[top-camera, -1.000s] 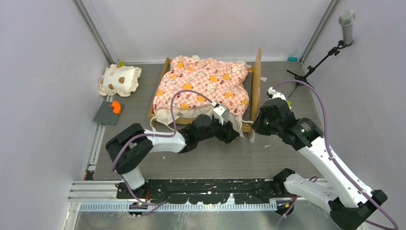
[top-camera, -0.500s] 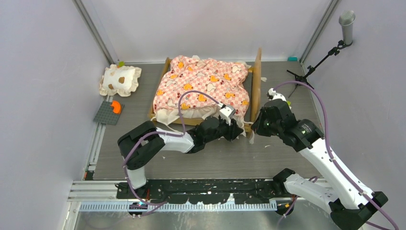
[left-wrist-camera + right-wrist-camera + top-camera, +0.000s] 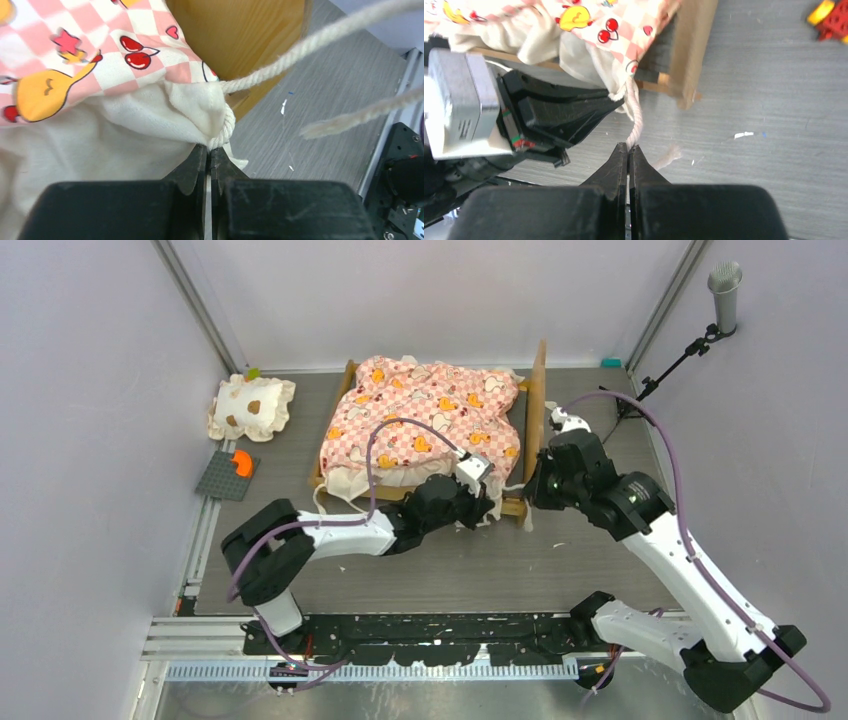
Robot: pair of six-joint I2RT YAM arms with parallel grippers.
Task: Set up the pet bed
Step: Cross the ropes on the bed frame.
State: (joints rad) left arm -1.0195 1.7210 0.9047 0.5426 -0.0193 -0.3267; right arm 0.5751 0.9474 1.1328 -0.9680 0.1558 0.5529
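Note:
The pet bed's light-wood frame [image 3: 537,410] stands at the back of the table, its pink checkered mattress [image 3: 425,415] lying rumpled on it. A cream cord [image 3: 310,45] is tied to the mattress's near right corner [image 3: 200,107]. My left gripper [image 3: 208,148] is shut, pinching the cord's knot and the cream cloth at that corner beside the wooden bed post [image 3: 235,35]. My right gripper [image 3: 628,146] is shut on the same cord [image 3: 636,120] a little farther along, with its frayed end [image 3: 669,155] hanging in the air. Both grippers meet at the bed's near right corner [image 3: 510,502].
A cream ruffled pillow with brown spots [image 3: 252,405] lies at the back left. Next to it is a grey stud plate with an orange piece [image 3: 228,475]. A microphone stand [image 3: 690,340] rises at the back right. Red and yellow bricks [image 3: 829,17] lie beyond the headboard.
My left gripper has shut from open onto the cord at the mattress corner. The right arm has shifted slightly toward the back, still shut on the cord.

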